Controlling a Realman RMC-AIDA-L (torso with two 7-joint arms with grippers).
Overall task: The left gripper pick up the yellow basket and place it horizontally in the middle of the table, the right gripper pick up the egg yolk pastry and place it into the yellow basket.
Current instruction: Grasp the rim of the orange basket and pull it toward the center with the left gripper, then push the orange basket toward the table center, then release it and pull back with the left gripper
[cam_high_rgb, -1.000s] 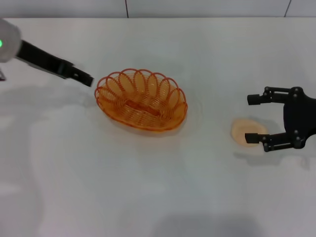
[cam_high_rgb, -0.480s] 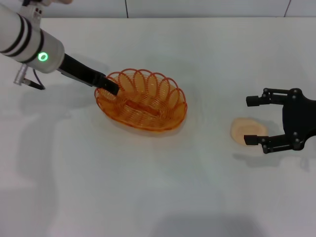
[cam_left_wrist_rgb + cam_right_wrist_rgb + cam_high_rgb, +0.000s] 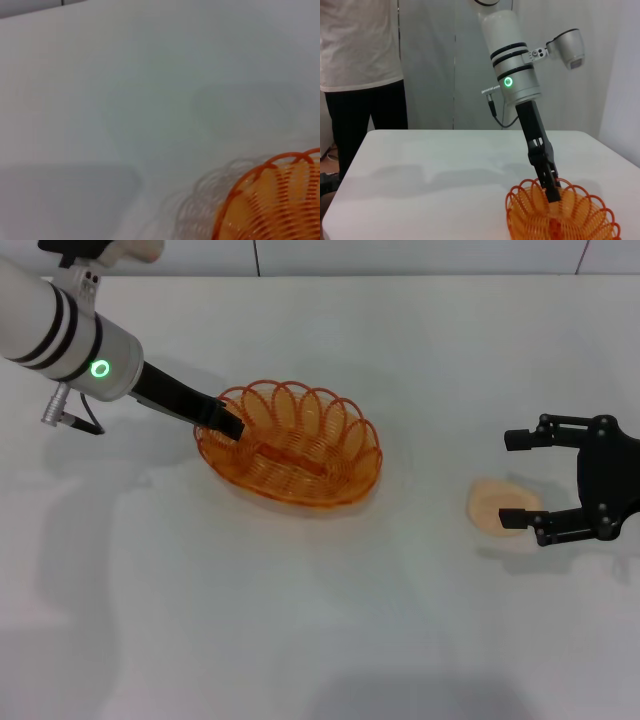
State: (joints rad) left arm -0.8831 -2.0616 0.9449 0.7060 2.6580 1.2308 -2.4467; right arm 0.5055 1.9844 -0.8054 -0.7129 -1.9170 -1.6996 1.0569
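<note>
Yellow basket [image 3: 289, 443] sits left of centre on the white table [image 3: 320, 620], left gripper [image 3: 226, 424] at its left rim. Egg yolk pastry [image 3: 497, 506] lies well right, beside the right gripper [image 3: 517, 480]. Person in dark trousers [image 3: 362, 75] stands behind the table. Left fingers: can't tell. Right gripper spread wide, lower finger at the pastry's edge.
</note>
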